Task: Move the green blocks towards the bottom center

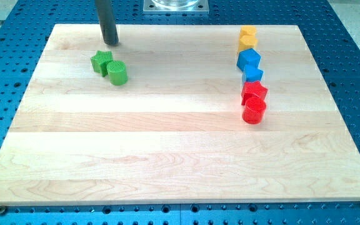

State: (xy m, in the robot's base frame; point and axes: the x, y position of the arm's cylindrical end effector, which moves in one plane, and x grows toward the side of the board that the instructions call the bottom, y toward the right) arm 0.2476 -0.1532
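Our tip sits just above the green star and green cylinder; no pincer here, so we sweep both down-right together.

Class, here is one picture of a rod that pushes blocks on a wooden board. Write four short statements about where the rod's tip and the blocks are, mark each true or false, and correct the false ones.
1. My tip is above the green blocks in the view. True.
2. The green star block and green round block are far apart. False: they touch.
3. The red blocks lie at the view's left. False: they are at the right.
4. The yellow blocks sit above the blue blocks. True.
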